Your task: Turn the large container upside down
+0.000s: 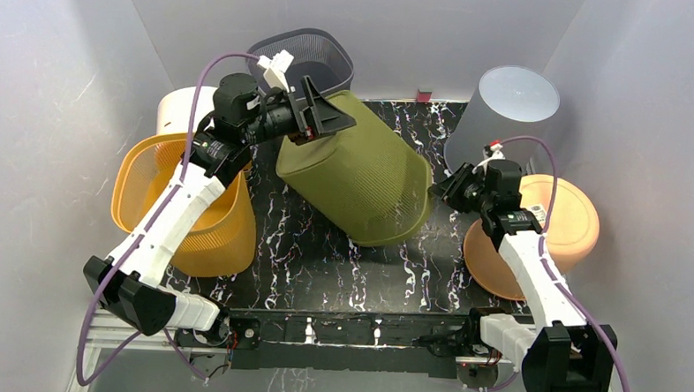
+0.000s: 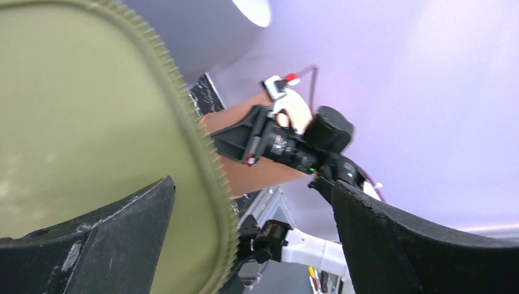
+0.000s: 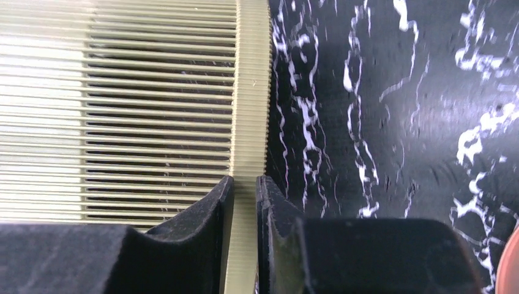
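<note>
Top external, bin: the olive bin [image 1: 362, 175] is seen tipped over mid-table [image 1: 323, 266], with its base aimed back-left and its mouth aimed near-right.
Top external, left claw: the left claw [image 1: 319, 113] is held wide open at the base end, up off the table.
Top external, right claw: the right claw [image 1: 438, 188] is tucked against the mouth edge on the bin's right side.
Top external, neighbours: an orange basket [image 1: 192, 216] is parked at left and a dark basket [image 1: 305, 62] at the back. A grey tub [image 1: 506, 106] and an orange tub [image 1: 545, 231] are stood upside down at right.
Left wrist, grip: nothing is clamped. One finger [image 2: 122, 245] is laid across the base face, the other is out past the base edge, and the edge is straddled. Contact can't be told.
Left wrist, background: the right arm [image 2: 294, 147] is seen beyond.
Right wrist, grip: the ribbed rim [image 3: 251, 92] is pinched between nearly closed fingers [image 3: 202, 226].
Right wrist, surroundings: slatted wall is seen to the left of the rim, marbled table to the right.
</note>
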`<state>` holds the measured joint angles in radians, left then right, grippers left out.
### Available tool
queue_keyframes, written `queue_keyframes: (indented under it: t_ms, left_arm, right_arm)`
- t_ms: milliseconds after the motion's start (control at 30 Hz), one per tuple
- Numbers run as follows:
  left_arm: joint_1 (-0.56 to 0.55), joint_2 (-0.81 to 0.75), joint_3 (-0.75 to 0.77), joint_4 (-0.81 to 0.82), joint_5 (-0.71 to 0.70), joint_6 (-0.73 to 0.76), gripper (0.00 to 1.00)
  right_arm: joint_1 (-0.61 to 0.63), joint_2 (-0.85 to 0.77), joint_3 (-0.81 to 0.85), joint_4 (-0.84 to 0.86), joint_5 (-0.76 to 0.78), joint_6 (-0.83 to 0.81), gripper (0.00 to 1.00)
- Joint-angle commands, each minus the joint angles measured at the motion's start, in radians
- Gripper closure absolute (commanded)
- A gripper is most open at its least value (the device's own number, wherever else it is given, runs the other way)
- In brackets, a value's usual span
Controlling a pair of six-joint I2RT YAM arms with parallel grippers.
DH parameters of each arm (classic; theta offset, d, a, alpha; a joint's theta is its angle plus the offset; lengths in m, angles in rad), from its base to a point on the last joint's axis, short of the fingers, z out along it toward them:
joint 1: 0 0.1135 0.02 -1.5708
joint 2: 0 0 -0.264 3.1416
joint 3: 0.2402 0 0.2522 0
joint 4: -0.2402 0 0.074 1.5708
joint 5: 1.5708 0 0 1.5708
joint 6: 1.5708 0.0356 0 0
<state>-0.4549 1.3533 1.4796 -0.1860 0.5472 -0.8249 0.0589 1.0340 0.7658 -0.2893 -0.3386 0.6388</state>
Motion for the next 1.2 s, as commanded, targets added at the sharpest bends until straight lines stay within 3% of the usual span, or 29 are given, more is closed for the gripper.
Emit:
queue_keyframes:
  t_ms: [0,433,600,833,1167]
  left_arm:
    - [-0.019,-0.016,-0.008,0.083,0.101,-0.056,0.02]
    - [-0.022,-0.014,-0.029,0.096,0.108,-0.062,0.02]
    - [-0.022,-0.018,0.044,-0.058,0.056,0.047,0.02]
    - [-0.021,-0.020,0.132,-0.356,-0.118,0.263,0.02]
    - [-0.022,-0.098,0.034,-0.442,-0.163,0.334,0.02]
  right_arm:
    - [0.030,0.026,-0.057,-0.124,-0.062,-0.019,0.92]
    - [0.028,0.032,-0.041,-0.138,-0.033,-0.019,0.79]
    - [0.028,0.038,0.045,-0.216,0.006,-0.066,0.68]
    - [0.029,0.024,0.243,-0.332,0.084,-0.139,0.45]
    - [0.028,0.003,0.491,-0.451,0.101,-0.226,0.31]
